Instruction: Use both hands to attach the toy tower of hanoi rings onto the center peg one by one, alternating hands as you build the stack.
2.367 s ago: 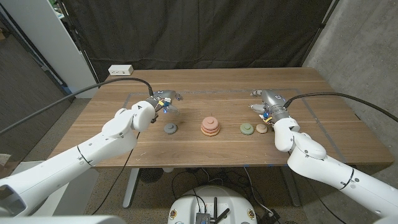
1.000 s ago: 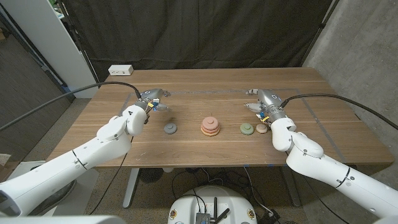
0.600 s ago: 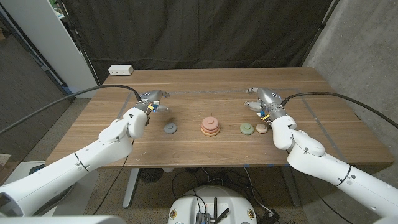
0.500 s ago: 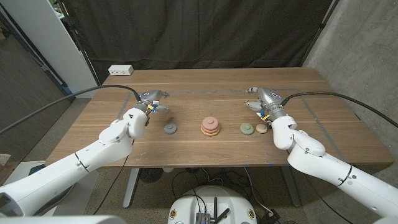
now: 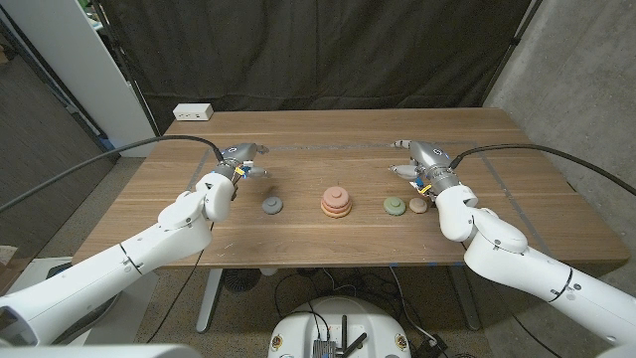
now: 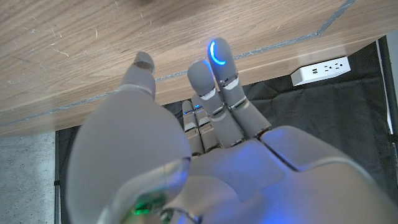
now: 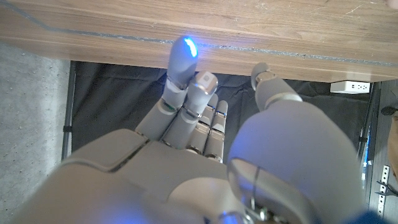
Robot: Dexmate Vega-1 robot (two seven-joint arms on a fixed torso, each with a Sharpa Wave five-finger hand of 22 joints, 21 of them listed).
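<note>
A wooden table (image 5: pixel 298 239) seen from above, with two white robot arms reaching in from the bottom corners. At the table's middle stands the center peg (image 5: pixel 337 188), already carrying a short stack of rings (image 5: pixel 336 205) in pink and orange tones. A grey ring (image 5: pixel 272 206) lies flat to the left of the stack, apart from it. To the right lie a green ring (image 5: pixel 395 206) and, just beside it, a smaller tan ring (image 5: pixel 418 205).

The left hand (image 5: pixel 241 159) hovers beyond the grey ring, grasping nothing, fingers extended and close together. The right hand (image 5: pixel 417 159) hovers beyond the green and tan rings, also released, fingers extended.

A white power strip (image 5: pixel 193 112) sits at the far left corner of the table.
</note>
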